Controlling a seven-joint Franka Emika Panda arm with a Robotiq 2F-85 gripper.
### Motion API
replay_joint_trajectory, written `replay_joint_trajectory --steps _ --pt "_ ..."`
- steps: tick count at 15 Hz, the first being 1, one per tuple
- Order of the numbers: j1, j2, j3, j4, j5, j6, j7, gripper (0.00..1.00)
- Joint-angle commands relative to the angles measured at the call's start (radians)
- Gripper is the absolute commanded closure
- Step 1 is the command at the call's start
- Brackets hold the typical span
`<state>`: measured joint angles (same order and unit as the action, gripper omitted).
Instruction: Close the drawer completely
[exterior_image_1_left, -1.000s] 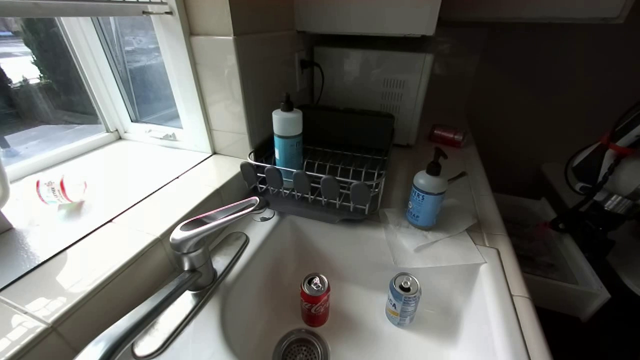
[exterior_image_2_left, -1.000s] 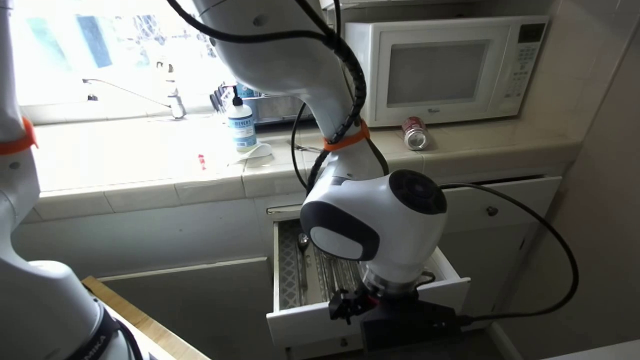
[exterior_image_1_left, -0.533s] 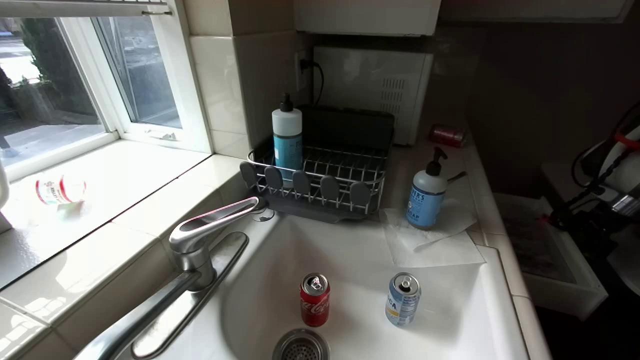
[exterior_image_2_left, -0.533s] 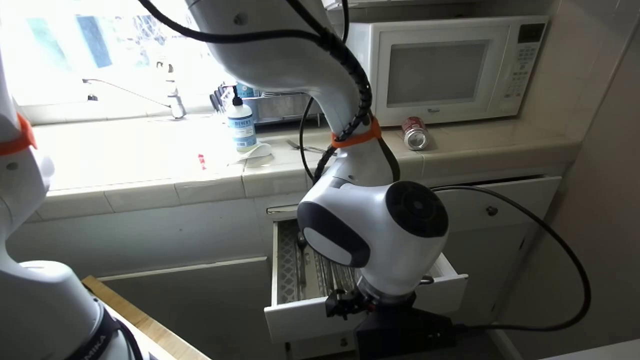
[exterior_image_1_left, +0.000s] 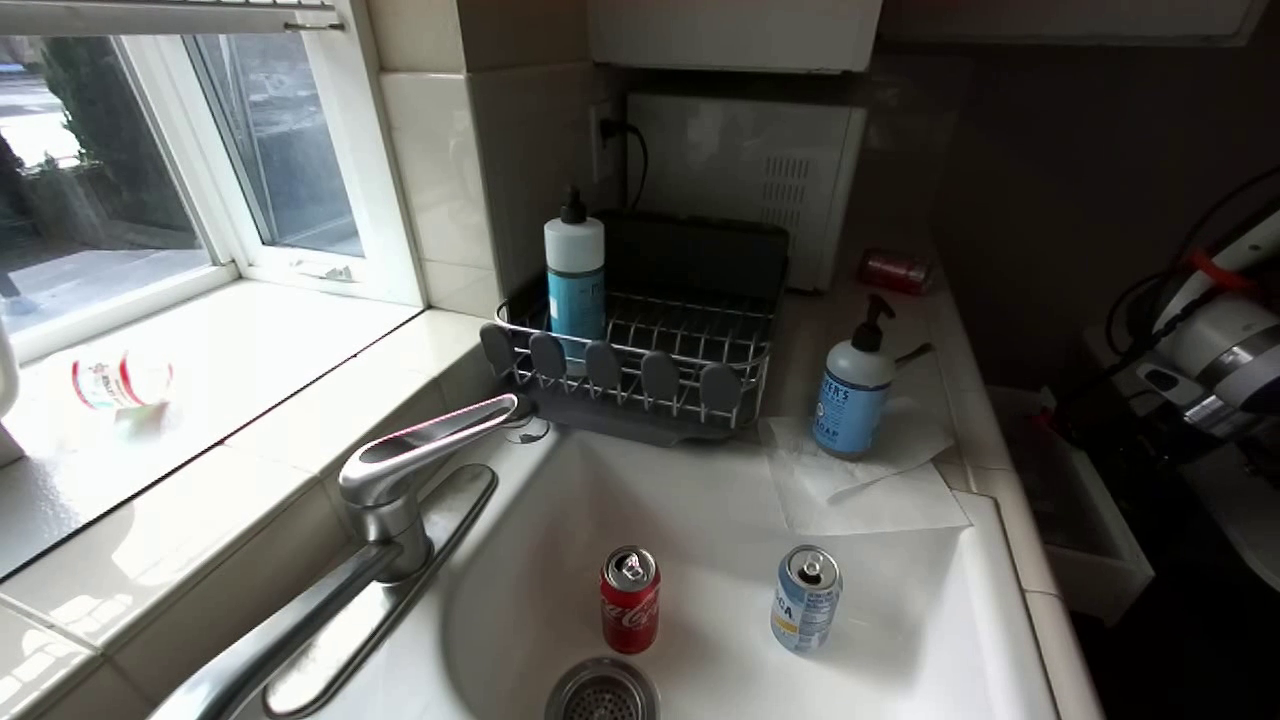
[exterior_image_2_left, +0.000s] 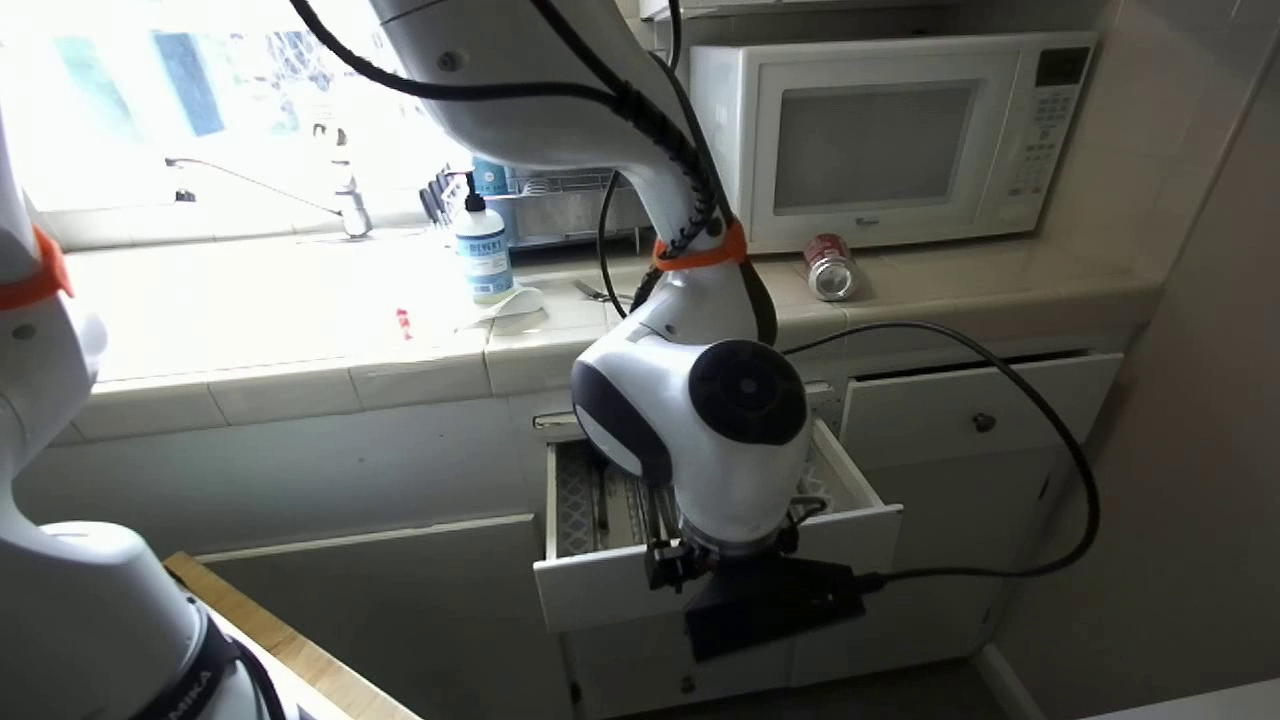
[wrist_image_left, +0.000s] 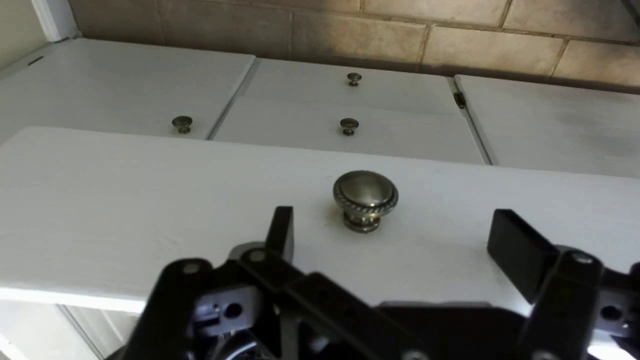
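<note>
The drawer (exterior_image_2_left: 596, 592) sticks out from the cabinet below the counter, partly open, with cutlery and liner inside. It has a white front and pale inner walls, and its side wall (exterior_image_1_left: 1095, 490) shows at the right in an exterior view. In the wrist view the drawer front (wrist_image_left: 125, 200) fills the middle, with a round metal knob (wrist_image_left: 365, 192). My gripper (wrist_image_left: 392, 227) is open, its fingers spread at either side of the knob without gripping it. In an exterior view the gripper (exterior_image_2_left: 700, 568) is at the drawer front; the arm hides part of the drawer.
The counter edge (exterior_image_2_left: 420, 375) runs above the drawer. Another drawer (exterior_image_2_left: 1000, 410) at the right is slightly ajar. A microwave (exterior_image_2_left: 890, 140), a can (exterior_image_2_left: 830, 268) and a soap bottle (exterior_image_2_left: 484, 252) stand on the counter. The arm's cable (exterior_image_2_left: 1080, 470) loops out to the right.
The drawer has moved inward toward the cabinet, so less of it sticks out. My gripper and arm have moved with it toward the cabinet.
</note>
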<state>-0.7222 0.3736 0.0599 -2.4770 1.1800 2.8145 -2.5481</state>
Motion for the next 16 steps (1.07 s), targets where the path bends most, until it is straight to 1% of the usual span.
replay_joint_trajectory --steps 1,3,4,15,16 --pt "0.023 -0.049 0.122 -0.003 0.136 0.001 -0.128 0.00" --pt "0.017 -0.034 0.157 0.015 0.186 0.024 -0.184 0.00" --pt "-0.001 0.000 0.082 0.000 0.116 0.073 -0.114 0.00" --pt "-0.002 0.001 0.086 0.001 0.122 0.085 -0.119 0.00" --pt "0.002 0.022 0.088 0.017 0.126 0.079 -0.093 0.00"
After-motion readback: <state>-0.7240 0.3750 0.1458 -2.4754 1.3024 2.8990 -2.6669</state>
